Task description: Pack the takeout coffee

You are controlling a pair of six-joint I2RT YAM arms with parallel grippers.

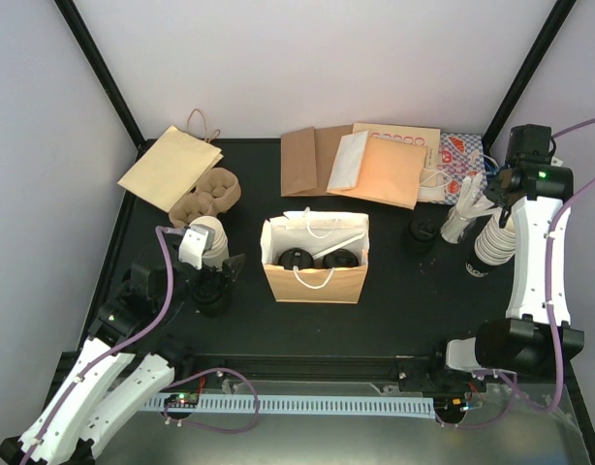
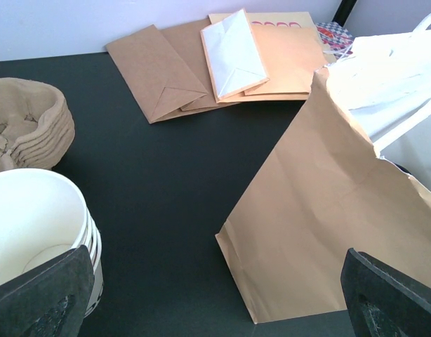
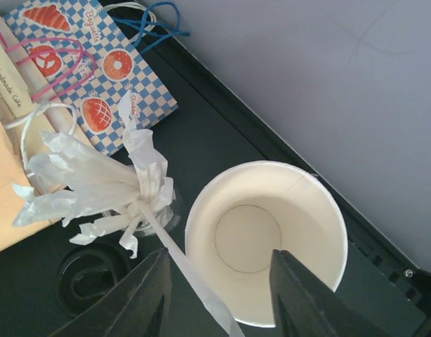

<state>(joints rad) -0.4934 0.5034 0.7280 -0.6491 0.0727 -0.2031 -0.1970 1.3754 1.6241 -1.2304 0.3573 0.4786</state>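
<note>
The takeout coffee is two cups with black lids [image 1: 296, 259] [image 1: 340, 259], standing side by side inside the upright kraft paper bag [image 1: 315, 281] at mid-table. A white wrapped straw lies across them. From the left wrist the bag's outer wall [image 2: 328, 210] and part of its white inside show; the cups are hidden behind it. My left gripper [image 1: 220, 276] [image 2: 215, 309] is open wide, left of the bag and beside a stack of lidless cups [image 2: 33, 225]. My right gripper [image 1: 493, 199] [image 3: 219, 295] hangs over the far-right cup stack [image 3: 264, 235], jaws apart, with a wrapped straw [image 3: 180, 267] running loosely between them.
Flat paper bags [image 1: 375, 165] lie along the back, another [image 1: 172, 167] at back left beside pulp carriers [image 1: 208, 194]. A straw bundle [image 3: 103, 186], black lids [image 1: 422, 232] and a checkered bag [image 3: 89, 70] crowd the right arm. The wall and table rim run close to its right.
</note>
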